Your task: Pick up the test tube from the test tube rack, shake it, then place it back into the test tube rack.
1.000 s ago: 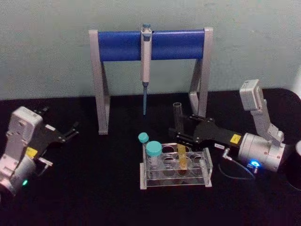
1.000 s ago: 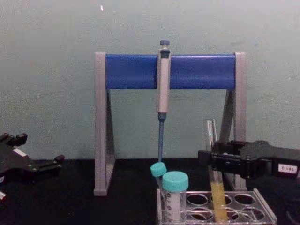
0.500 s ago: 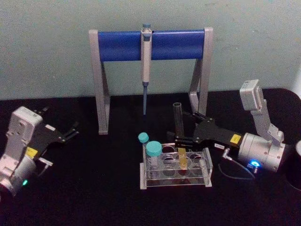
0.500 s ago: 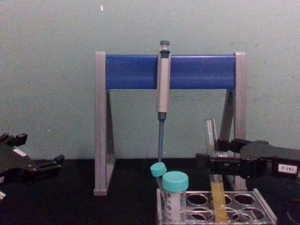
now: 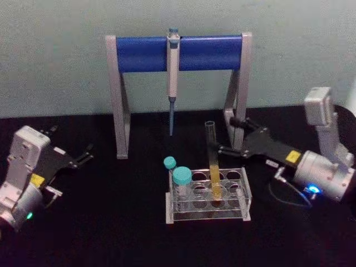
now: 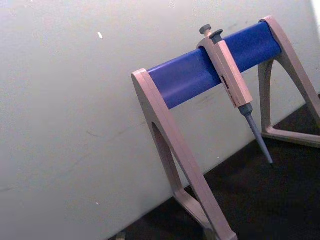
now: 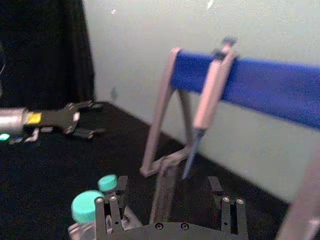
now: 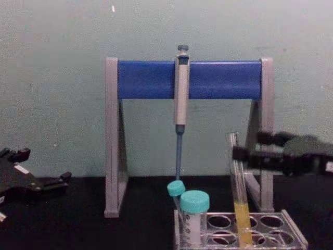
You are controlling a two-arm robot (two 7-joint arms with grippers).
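The test tube (image 5: 212,158), long clear glass with yellow liquid low down, stands in a middle hole of the test tube rack (image 5: 243,201) and leans slightly. In the chest view the test tube (image 8: 237,179) rises from the rack (image 8: 294,237). My right gripper (image 5: 227,135) is open just right of the tube's upper part, apart from it, and hovers in the chest view as the right gripper (image 8: 248,147). From the right wrist, the tube (image 7: 162,192) lies ahead between the spread fingers (image 7: 107,210). My left gripper (image 5: 83,156) rests open at the far left.
A grey-and-blue pipette stand (image 5: 119,94) with a hanging pipette (image 5: 172,67) stands behind the rack. Two teal-capped tubes (image 5: 181,177) occupy the rack's left end. The black table (image 5: 122,222) has free room in front and to the left.
My right gripper has let go of the tube and drawn back to the right and a little up. The tube stays in the rack. The left arm has not moved.
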